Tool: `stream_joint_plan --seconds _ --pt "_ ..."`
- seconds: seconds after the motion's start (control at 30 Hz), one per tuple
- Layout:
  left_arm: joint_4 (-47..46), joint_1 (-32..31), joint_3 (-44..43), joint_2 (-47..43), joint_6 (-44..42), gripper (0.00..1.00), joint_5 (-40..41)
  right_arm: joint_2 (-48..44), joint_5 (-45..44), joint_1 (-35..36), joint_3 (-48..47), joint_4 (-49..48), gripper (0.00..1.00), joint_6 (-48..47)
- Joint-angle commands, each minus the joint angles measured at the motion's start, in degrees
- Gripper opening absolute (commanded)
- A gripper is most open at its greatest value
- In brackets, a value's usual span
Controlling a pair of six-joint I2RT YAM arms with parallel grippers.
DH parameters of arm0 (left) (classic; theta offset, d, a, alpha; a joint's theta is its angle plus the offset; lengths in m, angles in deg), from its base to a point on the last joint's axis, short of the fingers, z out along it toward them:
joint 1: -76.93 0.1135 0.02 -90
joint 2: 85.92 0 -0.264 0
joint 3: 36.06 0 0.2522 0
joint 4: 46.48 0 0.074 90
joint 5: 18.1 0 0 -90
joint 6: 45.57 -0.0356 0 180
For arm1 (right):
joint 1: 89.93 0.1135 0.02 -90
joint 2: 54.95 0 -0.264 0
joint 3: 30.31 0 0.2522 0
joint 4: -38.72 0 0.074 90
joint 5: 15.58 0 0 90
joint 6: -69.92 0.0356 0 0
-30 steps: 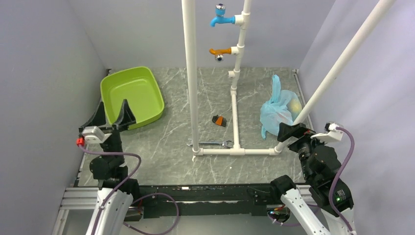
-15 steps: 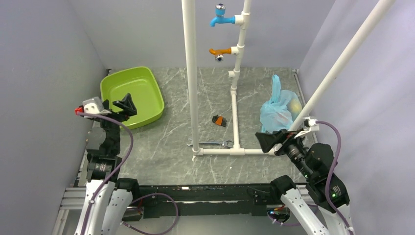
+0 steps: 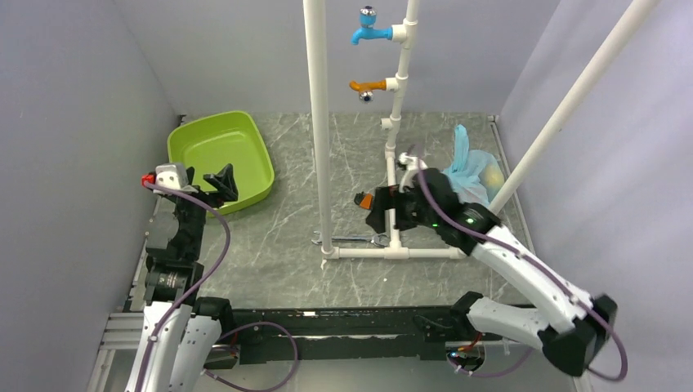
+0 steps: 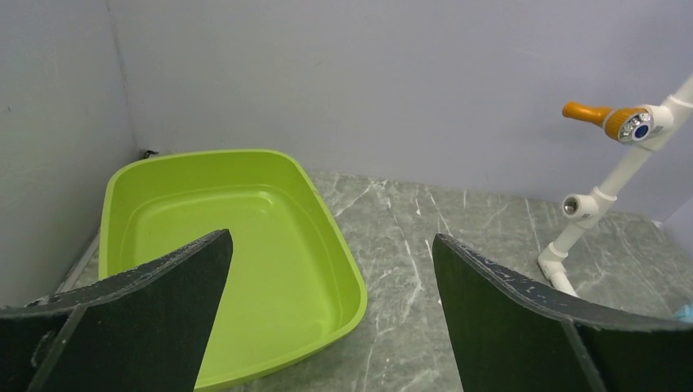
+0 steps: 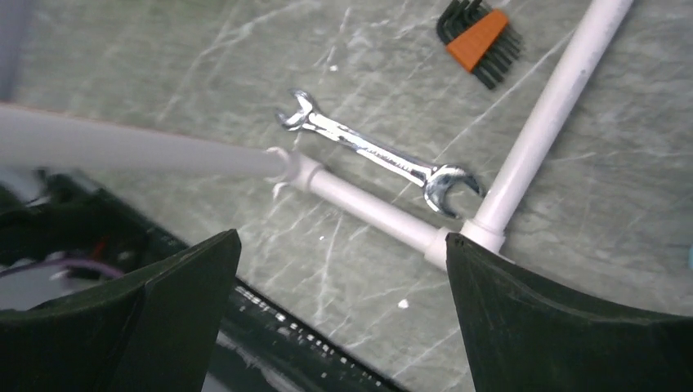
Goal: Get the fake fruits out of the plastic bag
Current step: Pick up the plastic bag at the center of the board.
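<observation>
Approach step; nothing out of plastic bag yet, bag at 2 o'clock on table, yellow fruit inside. Empty right gripper spread over wrench, at bag's 9 o'clock. Empty left gripper spread, facing tray. Next: swing right gripper to bag.

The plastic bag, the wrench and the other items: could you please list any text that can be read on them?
No text can be read in any view.
plastic bag: too small and partly hidden; no lettering can be made out.
wrench: shank blurred, no marking legible.
orange hex-key holder: no legible label.
</observation>
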Motion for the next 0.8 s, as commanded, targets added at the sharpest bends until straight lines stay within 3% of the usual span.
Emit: stream_joint_plan --seconds 0.0,0.23,0.3,0.43,0.57,0.67,0.77 --pt "-0.4 -0.3 -0.7 1.3 -1.3 0.99 -1.6 8.5 -31.0 10.3 -8.2 0.0 1.00 1.2" --pt "-0.1 -0.3 -1.2 2.7 -1.4 0.99 -2.7 26.2 -58.7 10.4 -12.8 1.2 1.00 -0.3" --pt "-0.1 -0.4 -1.2 2.8 -1.5 0.99 -3.0 31.8 -63.1 8.6 -16.7 3.5 0.99 0.1" --pt "-0.2 -0.5 -1.2 3.3 -1.6 0.99 -3.3 42.0 -65.4 3.8 -22.5 3.2 0.99 -3.8" --pt "0.2 -0.6 -1.4 3.6 -1.7 0.99 -3.2 51.4 -68.4 1.3 -27.0 15.6 0.99 4.1" --pt "0.0 -0.6 -1.5 3.7 -1.6 0.99 -3.8 52.0 -67.0 1.5 -21.4 18.1 0.99 12.6" --pt "-0.1 -0.6 -1.7 3.7 -1.4 0.99 -4.2 47.2 -64.2 1.4 -11.5 13.0 0.97 17.0"
